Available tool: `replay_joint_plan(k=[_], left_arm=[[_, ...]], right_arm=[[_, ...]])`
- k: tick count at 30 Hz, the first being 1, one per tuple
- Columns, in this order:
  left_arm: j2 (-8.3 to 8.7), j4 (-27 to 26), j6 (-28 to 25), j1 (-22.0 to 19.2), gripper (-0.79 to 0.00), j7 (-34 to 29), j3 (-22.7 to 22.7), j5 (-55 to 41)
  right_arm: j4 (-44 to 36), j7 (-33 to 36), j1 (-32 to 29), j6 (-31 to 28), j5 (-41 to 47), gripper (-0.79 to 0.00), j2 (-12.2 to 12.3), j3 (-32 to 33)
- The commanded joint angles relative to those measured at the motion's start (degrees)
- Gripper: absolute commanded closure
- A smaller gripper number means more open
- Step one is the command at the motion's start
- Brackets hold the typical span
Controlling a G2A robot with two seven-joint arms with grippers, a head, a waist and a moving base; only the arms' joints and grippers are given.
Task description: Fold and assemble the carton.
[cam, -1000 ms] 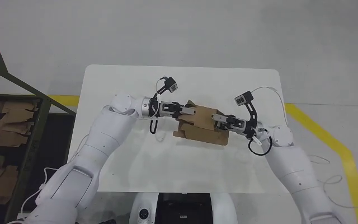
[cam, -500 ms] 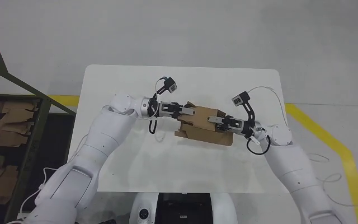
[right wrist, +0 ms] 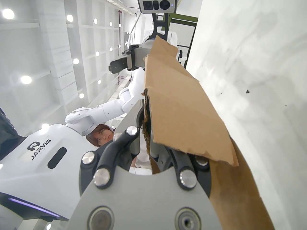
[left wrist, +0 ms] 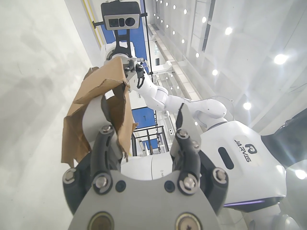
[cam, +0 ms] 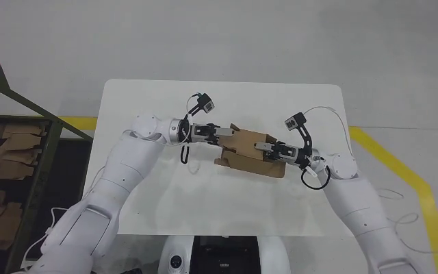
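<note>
Carton: brown corrugated-cardboard carton (cam: 250, 152), partly folded with loose flaps, raised above the middle of the table between the two grippers.
Left gripper: left gripper (cam: 222, 135) at the carton end nearest its own arm. Its fingers are spread wide, one finger (left wrist: 103, 142) tucked among the flaps and the other (left wrist: 184, 125) clear of the cardboard, with nothing clamped.
Right gripper: right gripper (cam: 267, 148) at the opposite end, set over a wall edge of the carton. Whether it clamps the cardboard cannot be told.
Table: white rectangular tabletop (cam: 274, 103) beneath the carton.
Surroundings: yellow floor stripe (cam: 393, 164) beside the table. Flat brown cardboard sheets (cam: 17, 147) stacked in a dark rack off the left side.
</note>
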Motion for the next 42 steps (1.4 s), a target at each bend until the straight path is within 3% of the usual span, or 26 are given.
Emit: replay_joint_plan(k=[1,17,42], left_arm=[[0.13,-0.73,0.13,0.38,-0.785,-0.13,-0.27,-0.26],[1.20,-6.23,1.86,2.94,-0.785,-1.86,-3.22,-4.80],[-1.27,-3.99,-1.35,-0.41,-0.785,1.36,3.59,-2.53]], right_arm=[[-0.03,-0.80,-0.11,-0.13,-0.54,0.000,0.02,0.16],[0.44,-6.92,-0.56,-0.91,-5.75,0.000,-0.26,-0.75],[0.97,-7.40,-0.37,-2.31,-6.14,0.000,-0.89,-2.39]])
